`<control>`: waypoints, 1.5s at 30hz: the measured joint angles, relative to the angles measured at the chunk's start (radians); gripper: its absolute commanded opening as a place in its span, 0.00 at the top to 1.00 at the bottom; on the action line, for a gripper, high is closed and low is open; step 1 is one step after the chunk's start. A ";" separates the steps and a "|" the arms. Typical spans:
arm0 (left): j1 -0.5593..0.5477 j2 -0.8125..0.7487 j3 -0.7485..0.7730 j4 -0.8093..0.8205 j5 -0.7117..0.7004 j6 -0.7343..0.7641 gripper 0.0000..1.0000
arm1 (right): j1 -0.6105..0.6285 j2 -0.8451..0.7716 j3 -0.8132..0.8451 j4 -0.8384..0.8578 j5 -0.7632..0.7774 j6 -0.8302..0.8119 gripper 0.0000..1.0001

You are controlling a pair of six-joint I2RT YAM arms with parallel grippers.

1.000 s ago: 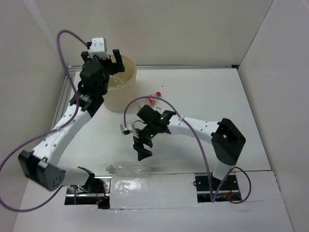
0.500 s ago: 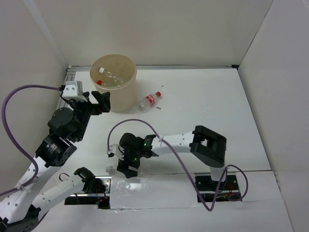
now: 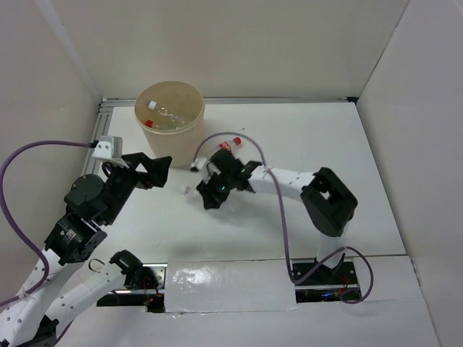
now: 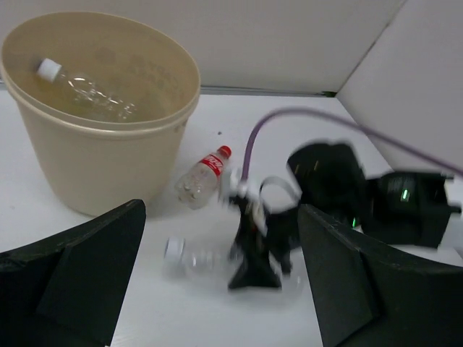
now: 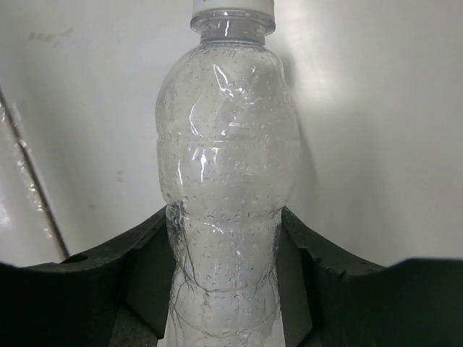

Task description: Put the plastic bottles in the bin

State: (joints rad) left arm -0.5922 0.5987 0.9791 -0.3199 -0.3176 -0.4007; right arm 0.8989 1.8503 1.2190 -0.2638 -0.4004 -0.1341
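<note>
Clear bottle (image 5: 224, 166) clamped in right hand (image 5: 224, 238), left hand (image 4: 221, 210) apart, red-capped bottle (image 4: 201, 179) beside bin (image 4: 101, 163)

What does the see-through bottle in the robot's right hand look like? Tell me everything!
The clear bottle is crinkly see-through plastic speckled with tiny droplets, with a white cap and no label. It looks empty. The right gripper squeezes its lower body between two black fingers, cap pointing away from the wrist.

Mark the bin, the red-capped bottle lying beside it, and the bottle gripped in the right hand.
bin (image 4: 94, 163): left wrist view, on the outer wall.
red-capped bottle (image 4: 195, 186): left wrist view, on the clear body below the label.
white-capped clear bottle (image 5: 224, 181): right wrist view, on the middle of the body.
</note>
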 measured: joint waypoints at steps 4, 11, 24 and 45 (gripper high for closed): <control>0.000 -0.030 -0.045 0.007 0.074 -0.024 0.01 | -0.232 -0.114 0.059 -0.021 -0.062 -0.043 0.73; 0.000 -0.016 -0.143 0.018 0.172 -0.026 0.01 | -0.449 -0.247 0.270 0.003 -0.238 -0.127 0.72; -0.072 0.274 -0.298 0.010 0.251 -0.026 0.01 | -0.349 0.374 1.235 0.277 -0.388 -0.079 0.59; -0.232 0.254 -0.307 0.018 0.082 -0.105 0.01 | -0.447 0.516 1.254 0.422 -0.459 0.027 0.49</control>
State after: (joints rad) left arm -0.8238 0.8532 0.6720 -0.3023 -0.2356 -0.5053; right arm 0.4522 2.3661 2.4729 0.1585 -0.8589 -0.1074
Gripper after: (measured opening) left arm 0.987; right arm 0.700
